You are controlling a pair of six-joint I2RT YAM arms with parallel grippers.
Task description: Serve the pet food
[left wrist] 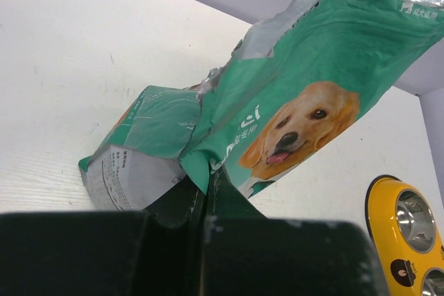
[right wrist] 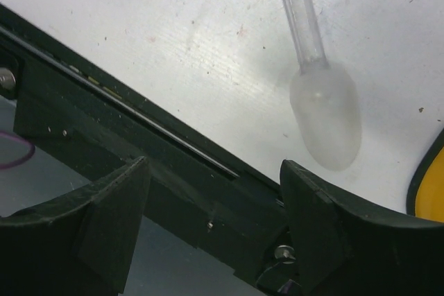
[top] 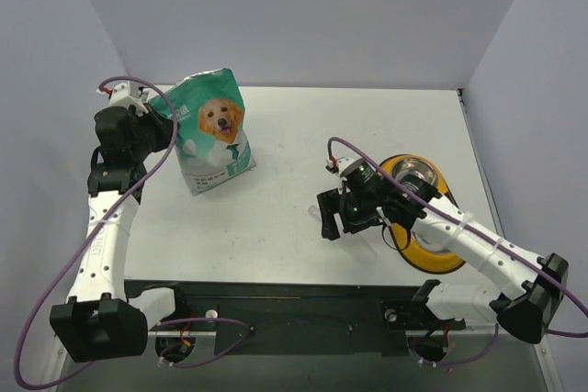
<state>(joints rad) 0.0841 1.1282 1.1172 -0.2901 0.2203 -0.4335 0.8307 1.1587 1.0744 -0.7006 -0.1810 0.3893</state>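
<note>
- White tabletop (top: 276,218), overhead: teal dog-food bag (top: 216,130) upright at 10 o'clock, yellow twin-bowl feeder (top: 432,259) at 4 o'clock.
- Left wrist: left gripper (left wrist: 207,195) pinched fully closed on the bag's crumpled edge.
- Right wrist: right gripper (right wrist: 215,168) jaws wide apart, empty; clear scoop (right wrist: 325,112) lying on the table at 1 o'clock.
- Pet food: not discernible; location cannot be told.

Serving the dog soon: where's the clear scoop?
Right wrist view: the scoop lies on the table beyond the right fingers, left of the yellow feeder.

A lab: bare white table (top: 294,227), plain grey walls (top: 303,16).
</note>
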